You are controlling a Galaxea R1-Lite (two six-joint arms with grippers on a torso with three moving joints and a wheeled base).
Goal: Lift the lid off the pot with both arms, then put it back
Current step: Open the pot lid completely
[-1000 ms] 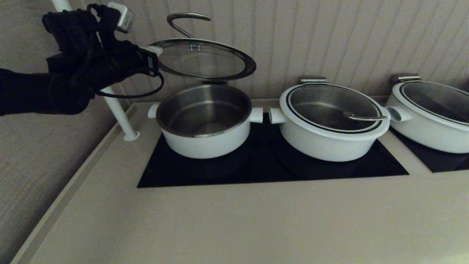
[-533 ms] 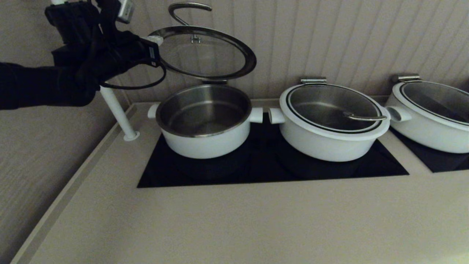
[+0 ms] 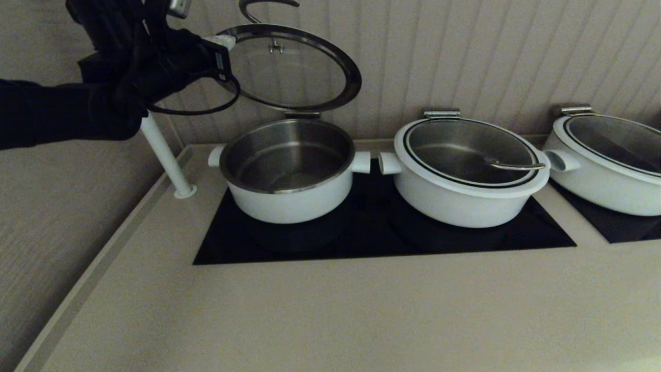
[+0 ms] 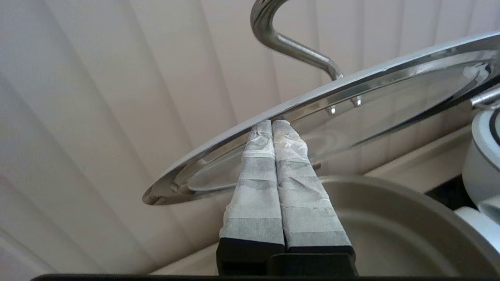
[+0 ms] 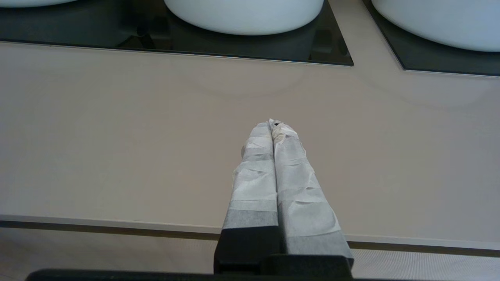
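- Glass and steel make up the lid (image 3: 289, 67), which sits tilted in the upper middle of the head view, raised clear of the pot (image 3: 289, 173); its far edge is low near a hinge bracket at the pot's back rim, and its arched wire handle (image 4: 287, 37) points up.
- White on the outside and steel inside, the pot stands open on the black cooktop (image 3: 382, 232), at the left of the row.
- Left gripper (image 4: 272, 124), in the upper left of the head view, has its taped jaws pressed together with the tips against the underside of the lid's near rim.
- Right gripper (image 5: 273, 125) hovers over bare tabletop (image 3: 330, 315), near its front edge, jaws together and holding nothing; it does not show in the head view.
- Two wider white pots with their lids on stand to the right: the middle pot (image 3: 467, 173) just beside the open one, side handles nearly touching, and the right pot (image 3: 609, 165) on a separate black panel at the frame's edge.
- White pole (image 3: 165, 155) rises slanted from the tabletop's far left corner, behind the left arm.
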